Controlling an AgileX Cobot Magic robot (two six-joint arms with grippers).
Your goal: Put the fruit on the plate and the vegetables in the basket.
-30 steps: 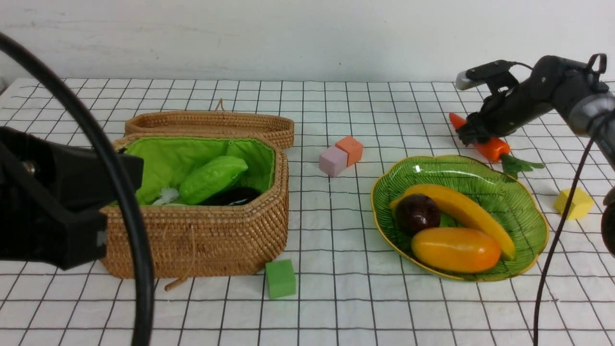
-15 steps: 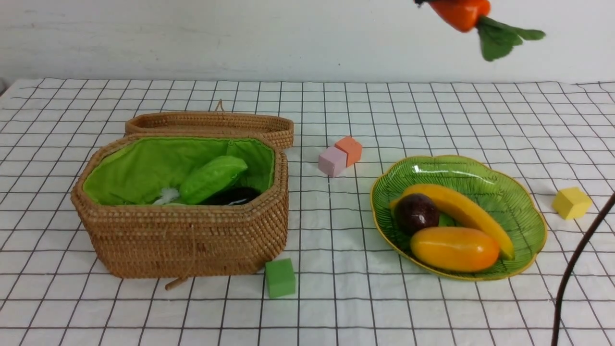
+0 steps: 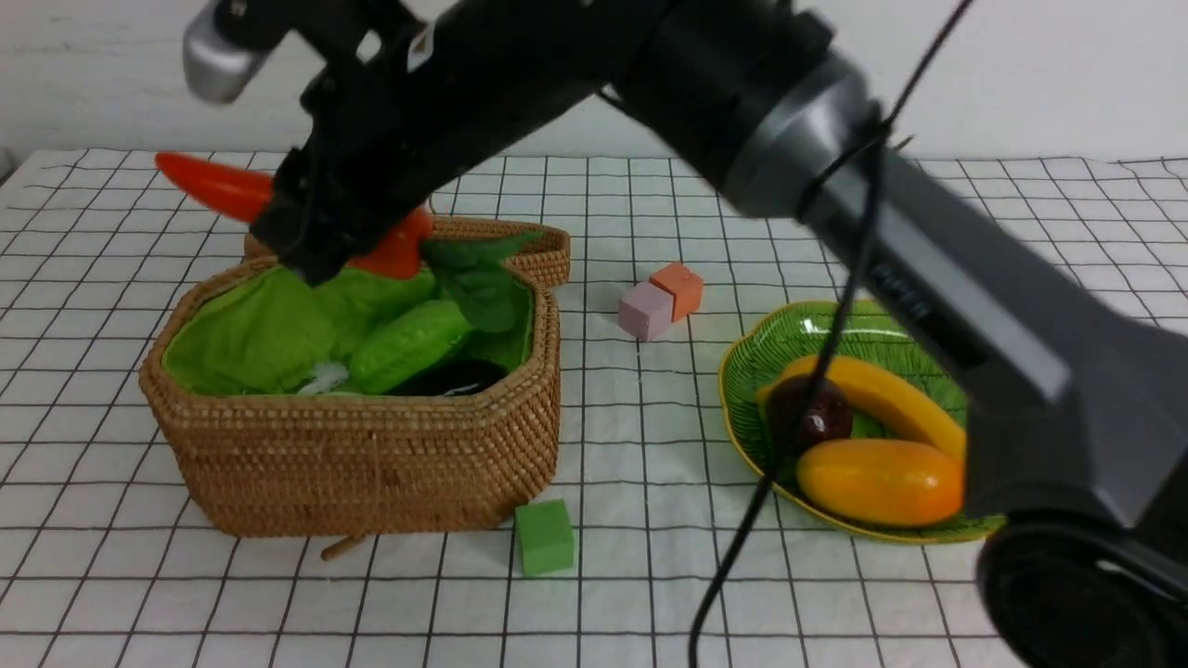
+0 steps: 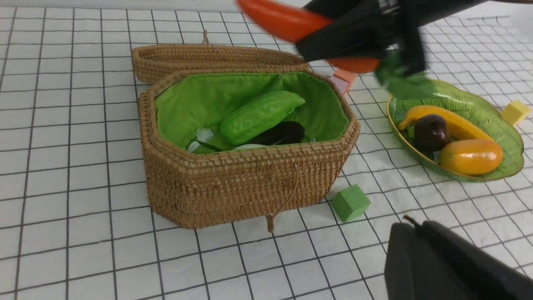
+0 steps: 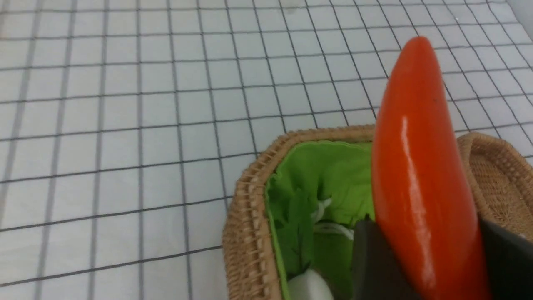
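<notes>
My right gripper [image 3: 316, 243] is shut on the orange-red carrot [image 3: 209, 186] and holds it level just above the back of the open wicker basket [image 3: 371, 464]. The carrot's green leaves hang over the lining. The right wrist view shows the carrot [image 5: 416, 146] between the dark fingers over the basket rim [image 5: 245, 216]. The light green gourd [image 3: 408, 343], dark eggplant [image 3: 459, 376] and white radish [image 5: 310, 287] lie inside. The banana [image 3: 891, 394], mango [image 3: 877, 481] and mangosteen [image 3: 807, 413] lie on the green leaf plate [image 3: 742, 371]. My left gripper [image 4: 410, 227] is shut and empty, held high and out of the front view.
A green cube [image 3: 545, 536] sits in front of the basket. A pink cube [image 3: 643, 310] and an orange cube [image 3: 680, 286] sit between basket and plate. A yellow cube [image 4: 515, 112] lies beyond the plate. The basket lid [image 3: 501, 243] lies open behind. My right arm spans above the plate.
My right gripper lifted the carrot from the table beside the plate, carried it up and across to the left, and now holds it above the basket. My left gripper left the front view.
</notes>
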